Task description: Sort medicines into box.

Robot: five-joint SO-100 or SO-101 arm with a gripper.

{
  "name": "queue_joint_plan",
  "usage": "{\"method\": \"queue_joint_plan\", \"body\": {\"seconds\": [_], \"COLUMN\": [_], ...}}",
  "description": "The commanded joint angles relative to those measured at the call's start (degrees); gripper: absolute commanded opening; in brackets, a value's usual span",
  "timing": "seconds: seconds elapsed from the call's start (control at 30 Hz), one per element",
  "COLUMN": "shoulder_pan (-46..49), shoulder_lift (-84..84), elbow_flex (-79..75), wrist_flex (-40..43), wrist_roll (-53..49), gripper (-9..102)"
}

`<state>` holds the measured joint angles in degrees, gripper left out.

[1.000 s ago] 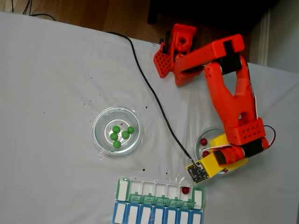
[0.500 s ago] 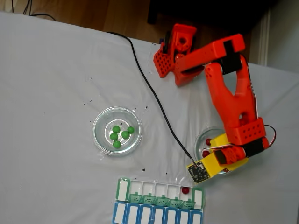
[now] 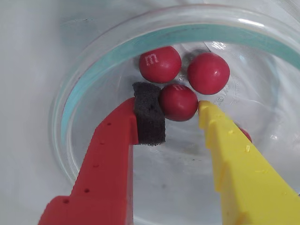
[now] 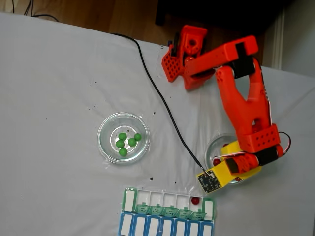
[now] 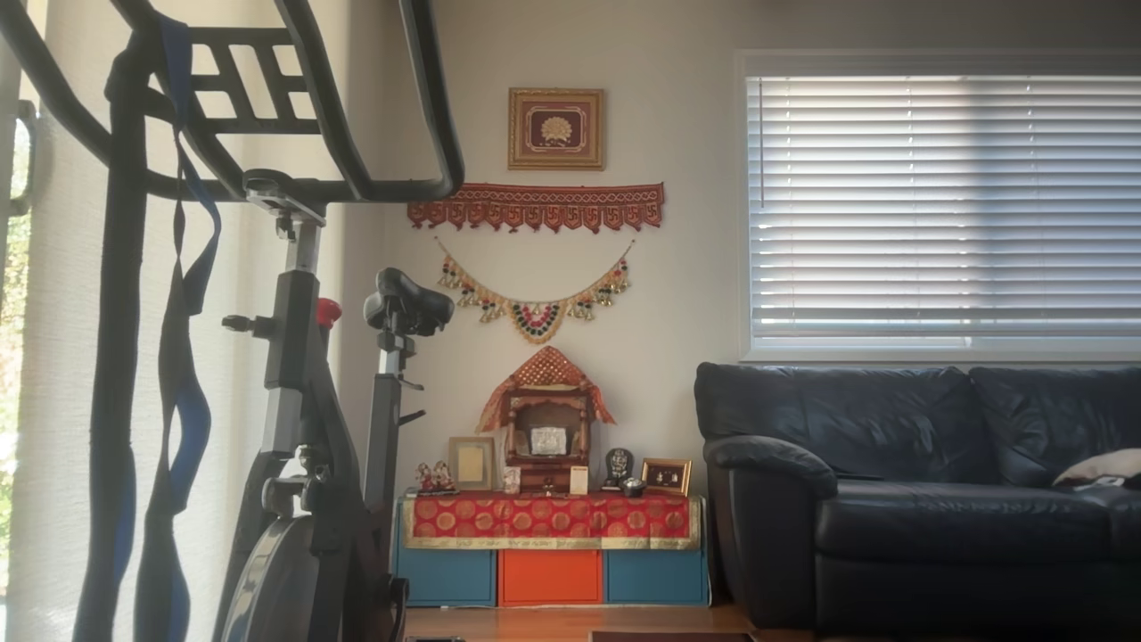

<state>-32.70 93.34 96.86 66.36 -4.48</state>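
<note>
Inside the right dish (image 3: pixel 70 93) we see our claw (image 3: pixel 180 110) spread around one red ball (image 3: pixel 178 101), two more just beyond; another sits in the box (image 4: pixel 167 199).

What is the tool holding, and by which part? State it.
Nothing is firmly held yet. The tool brackets one red ball in the glass dish: the foam pad touches its side, the yellow finger stands barely apart.
</note>
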Motion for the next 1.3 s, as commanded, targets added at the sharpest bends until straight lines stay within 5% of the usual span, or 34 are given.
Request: {"method": "queue_joint_plan", "body": {"seconds": [0.0, 0.6, 1.27], "shoulder_pan": [-1.0, -1.0, 5.8], "shoulder_lift": [0.7, 1.7, 17.8], "elbow_flex": [-0.8, -0.2, -7.0], "wrist_flex": [-0.7, -1.1, 8.0], "wrist_roll": [-0.4, -0.8, -0.6], "gripper": [13, 5, 2]}}
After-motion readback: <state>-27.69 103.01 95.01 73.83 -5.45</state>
